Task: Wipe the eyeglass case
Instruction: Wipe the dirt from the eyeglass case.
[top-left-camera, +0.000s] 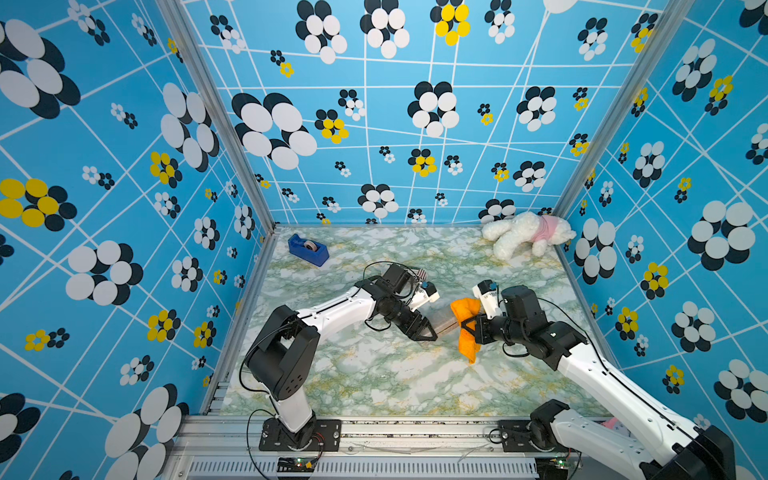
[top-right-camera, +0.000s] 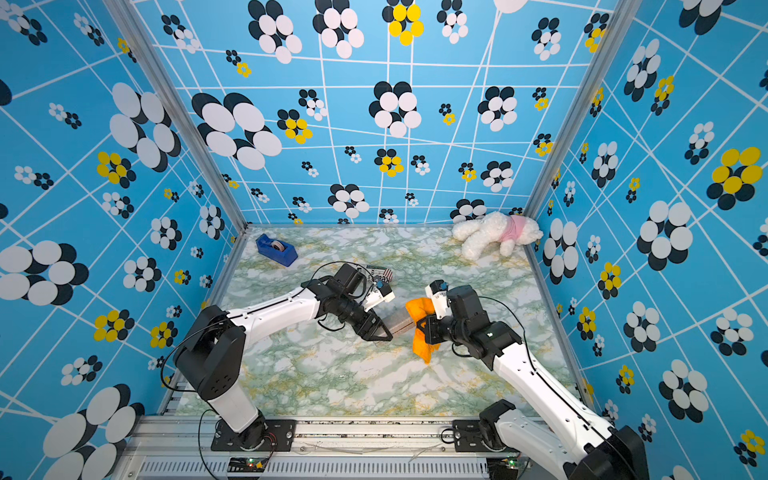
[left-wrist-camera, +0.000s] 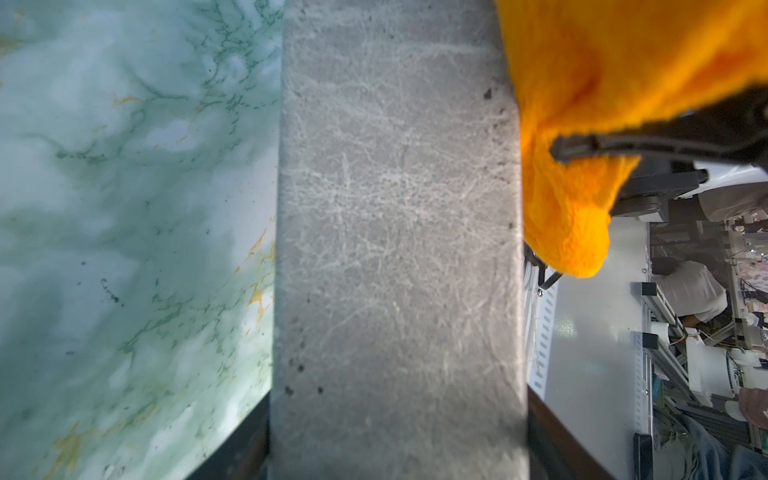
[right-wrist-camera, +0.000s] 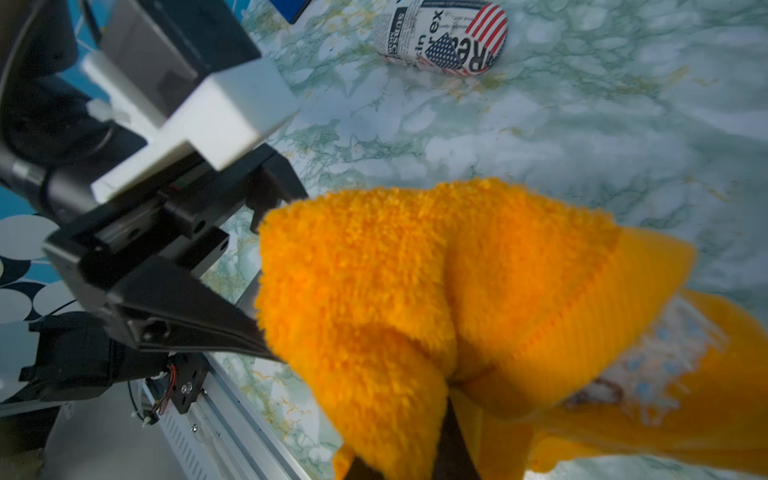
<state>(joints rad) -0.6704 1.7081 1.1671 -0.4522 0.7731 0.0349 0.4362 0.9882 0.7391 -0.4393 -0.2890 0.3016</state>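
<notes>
The left arm (top-left-camera: 332, 311) and right arm (top-left-camera: 615, 386) had white link shells, black joint housings, black cables looped alongside. Black base plates (top-left-camera: 300, 434), silver-screwed, sat on the aluminium rail (top-left-camera: 415, 428). The left gripper (top-left-camera: 430, 333) and right gripper (top-left-camera: 466, 326) were black, wedge-fingered.

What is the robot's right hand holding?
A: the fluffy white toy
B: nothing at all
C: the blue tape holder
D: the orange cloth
D: the right hand is shut on the orange cloth, which lies against the end of the grey eyeglass case held in the left hand.
</notes>
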